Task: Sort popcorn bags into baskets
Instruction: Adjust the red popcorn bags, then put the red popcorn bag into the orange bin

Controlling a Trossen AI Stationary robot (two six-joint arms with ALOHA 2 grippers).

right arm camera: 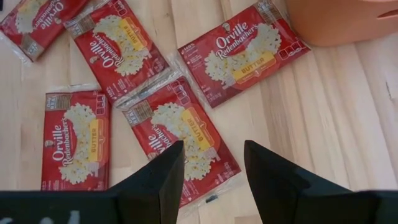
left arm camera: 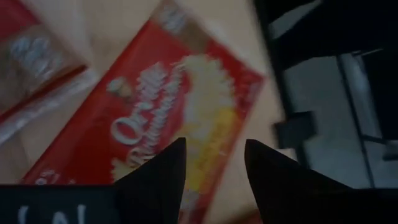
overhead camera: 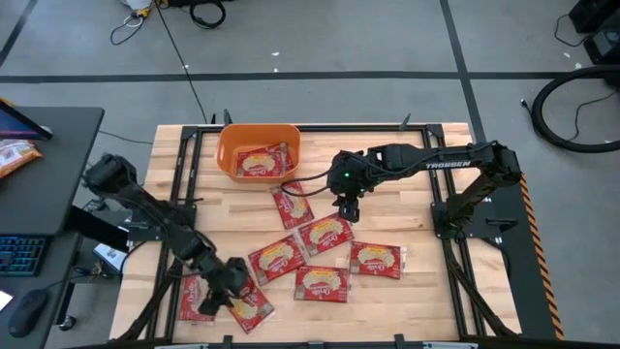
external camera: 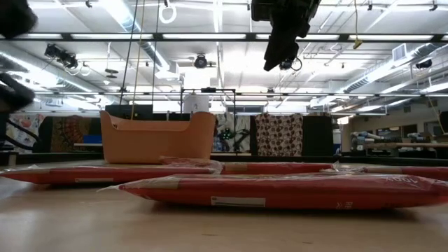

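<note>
Nearest the table's [overhead camera: 407, 194] front edge, by the front-left corner, the left gripper [overhead camera: 231, 281] is seen hovering low over 2 red popcorn bags [overhead camera: 250, 305] lying side by side; in the left wrist view its fingers [left arm camera: 163, 174] are spread apart w/ nothing between them, directly above one bag [left arm camera: 168, 118], and whether they touch it can't be told. A bit farther in, approx. mid-table, 4 more bags are scattered flat: one [overhead camera: 322, 284] towards the front, one [overhead camera: 375, 259] to its right, one [overhead camera: 274, 260] to its left, and one [overhead camera: 325, 234] just behind them. Above that group the right gripper [overhead camera: 347, 208] is held off the surface, fingers [right arm camera: 155, 177] spread and empty, pointing down at the bags [right arm camera: 183, 140]. Another bag [overhead camera: 291, 204] lies just in front of the orange basket [overhead camera: 225, 155], close to its front wall. The basket sits at the back edge, left of centre, w/ at least one bag [overhead camera: 260, 162] inside. Off the table, at far left, a dark desk [overhead camera: 68, 155] is visible.
</note>
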